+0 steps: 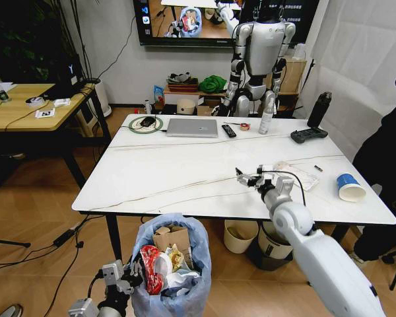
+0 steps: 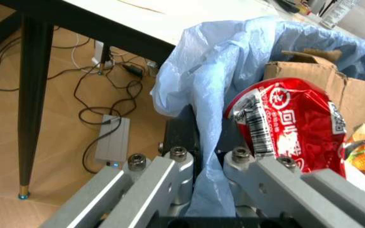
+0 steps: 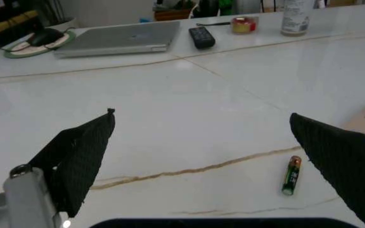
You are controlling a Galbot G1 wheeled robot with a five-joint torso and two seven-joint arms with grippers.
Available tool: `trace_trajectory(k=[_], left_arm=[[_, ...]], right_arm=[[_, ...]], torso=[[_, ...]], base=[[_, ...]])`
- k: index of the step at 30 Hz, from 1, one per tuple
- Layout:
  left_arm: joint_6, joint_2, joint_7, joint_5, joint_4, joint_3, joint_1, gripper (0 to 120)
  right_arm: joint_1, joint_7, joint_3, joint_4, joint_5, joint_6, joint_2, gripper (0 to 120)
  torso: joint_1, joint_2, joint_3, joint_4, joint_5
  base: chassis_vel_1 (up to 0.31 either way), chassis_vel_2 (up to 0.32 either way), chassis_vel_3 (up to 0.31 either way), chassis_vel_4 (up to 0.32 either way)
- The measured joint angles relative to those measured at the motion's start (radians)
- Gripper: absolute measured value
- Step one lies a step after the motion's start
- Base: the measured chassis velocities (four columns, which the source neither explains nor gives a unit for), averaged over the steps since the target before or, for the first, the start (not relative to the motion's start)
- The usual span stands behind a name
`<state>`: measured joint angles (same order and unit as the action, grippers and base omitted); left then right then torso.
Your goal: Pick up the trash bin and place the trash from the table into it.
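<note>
**Bin gripped below the surface edge**

Head view: left gripper [image 1: 127, 277] clamped on bin [image 1: 173, 264] at 6 o'clock; cup [image 1: 349, 187] on surface [image 1: 185, 172] at 3 o'clock.

Left wrist: jaws pinching blue bag [image 2: 208, 95] beside red wrapper [image 2: 290, 126].

Right wrist: right gripper [image 3: 201, 156] spread wide, empty, above battery [image 3: 291, 175].

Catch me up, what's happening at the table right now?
The left claw is clamped on the rim of the trash bin, held below the table's near edge and already stuffed with cardboard and wrappers. The right claw hovers open and empty over the tabletop. A blue-white paper cup and a battery remain on it.
</note>
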<state>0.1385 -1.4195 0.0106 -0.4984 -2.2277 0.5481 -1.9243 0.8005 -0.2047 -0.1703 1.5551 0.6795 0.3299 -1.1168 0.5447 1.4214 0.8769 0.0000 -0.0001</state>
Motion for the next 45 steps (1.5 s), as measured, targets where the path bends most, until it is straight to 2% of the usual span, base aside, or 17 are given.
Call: trace_trajectory(k=[4,17,35,41,44,45], left_arm=[[0.0,-0.007,0.0,0.003,0.003,0.001,0.0,1],[0.0,-0.017,0.0,0.01,0.009,-0.004,0.002,1],[0.0,-0.015,0.001,0.008,0.009,-0.002,0.003,1],[0.0,-0.015,0.001,0.008,0.01,-0.002,0.004,1],[0.0,-0.015,0.001,0.007,0.01,-0.002,0.004,1],[0.0,-0.015,0.002,0.007,0.01,-0.002,0.004,1]], right_arm=[[-0.038,0.0,0.004,-0.088,-0.028,0.003,-0.02,100],[-0.079,-0.008,0.0,-0.202,-0.056,0.024,-0.045,100],[-0.077,-0.004,-0.011,-0.27,-0.059,0.027,-0.042,100],[-0.069,0.003,-0.011,-0.272,-0.058,0.025,-0.043,78],[-0.068,0.004,-0.011,-0.272,-0.058,0.025,-0.043,71],[-0.066,0.004,-0.011,-0.271,-0.057,0.024,-0.042,65]], torso=[[0.0,0.0,0.0,0.0,0.0001],[0.0,0.0,0.0,0.0,0.0001],[0.0,0.0,0.0,-0.0001,0.0],[0.0,0.0,0.0,-0.0001,-0.0003],[0.0,0.0,0.0,-0.0002,-0.0003],[0.0,0.0,0.0,-0.0001,-0.0003]], base=[[0.0,0.0,0.0,0.0],[0.0,0.0,0.0,0.0],[0.0,0.0,0.0,0.0],[0.0,0.0,0.0,0.0],[0.0,0.0,0.0,0.0],[0.0,0.0,0.0,0.0]])
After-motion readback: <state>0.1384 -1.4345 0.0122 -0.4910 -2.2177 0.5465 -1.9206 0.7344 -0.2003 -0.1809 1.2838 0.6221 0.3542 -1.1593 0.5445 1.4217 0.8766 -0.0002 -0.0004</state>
